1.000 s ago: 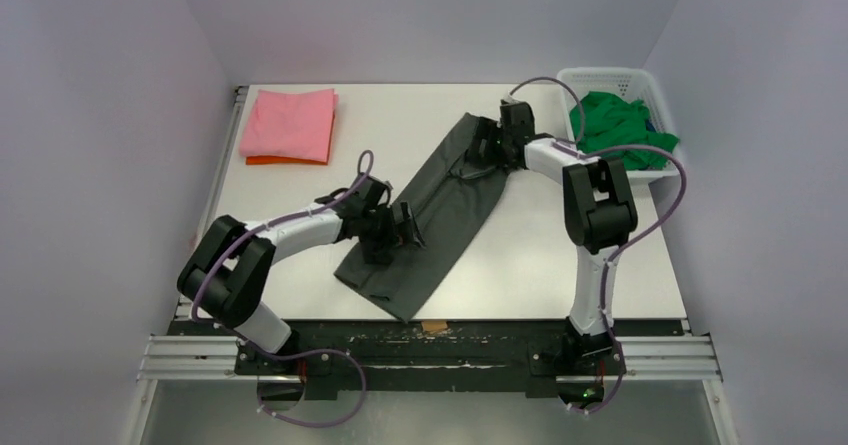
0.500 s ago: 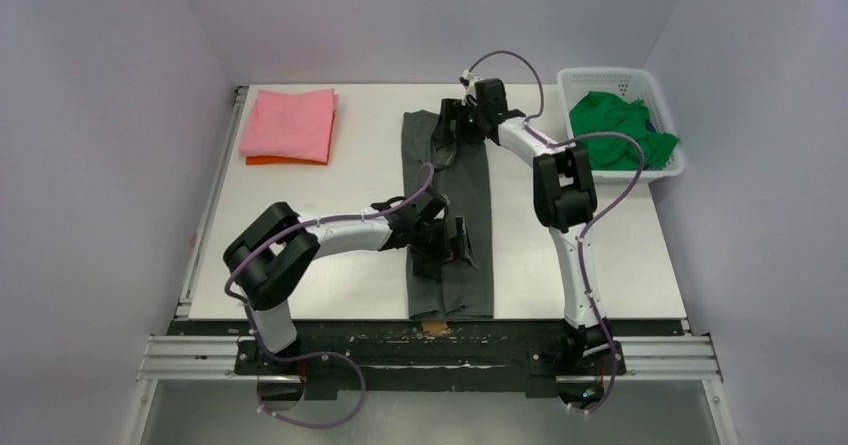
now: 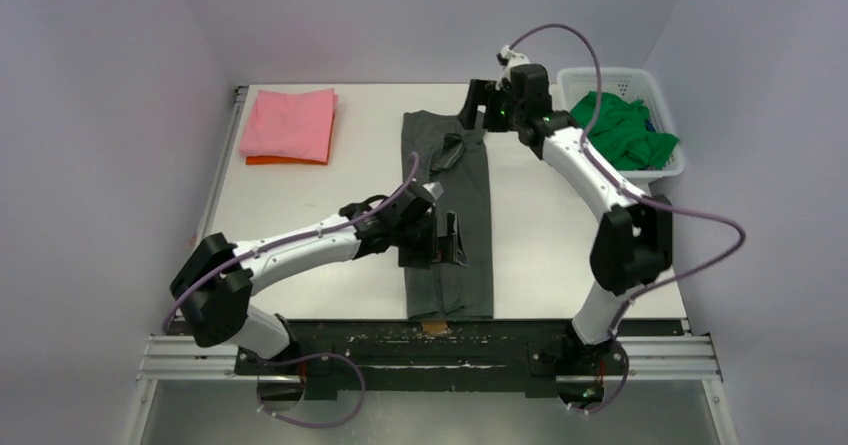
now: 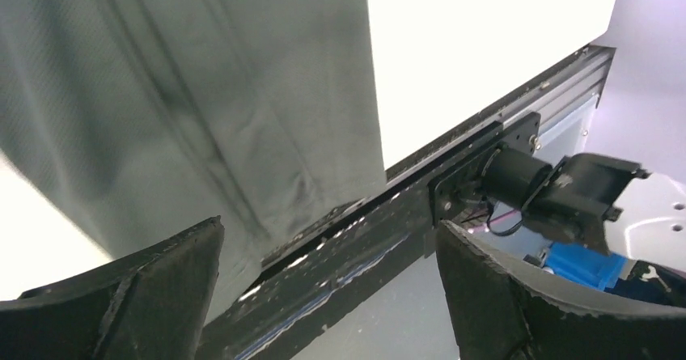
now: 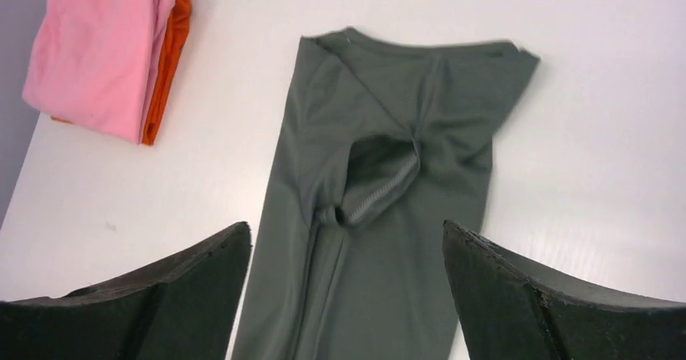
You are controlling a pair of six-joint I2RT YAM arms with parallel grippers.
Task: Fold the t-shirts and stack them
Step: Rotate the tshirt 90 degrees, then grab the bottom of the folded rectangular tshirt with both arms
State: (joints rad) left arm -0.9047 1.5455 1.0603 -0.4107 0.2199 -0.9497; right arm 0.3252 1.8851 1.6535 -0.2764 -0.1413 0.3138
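Charcoal-grey cloth: one t-shirt (image 3: 475, 180), folded lengthwise into a long narrow strip, lying flat on the white surface (image 3: 560, 225). It runs from the far middle down to the near edge, where its hem reaches the black rail. Near the collar end a sleeve is bunched up, its stitched opening gaping at the middle of the strip, as the right wrist view shows. Pink t-shirt (image 3: 290, 123), folded square, at the far left corner, resting on an orange t-shirt (image 3: 270, 160) of which only a thin edge shows along the near side. Bright green t-shirt (image 3: 615, 130), crumpled, inside the white lattice basket (image 3: 600, 73) at the far right corner; a scrap of blue shows beside it. Left gripper (image 3: 455, 242): over the near half of the grey strip, jaws spread wide with nothing between them; the fingers are clear of the cloth. Right gripper (image 3: 475, 107): raised above the far end of the grey strip, beside the basket, jaws likewise spread and grasping nothing, with the collar end in plain sight below it.
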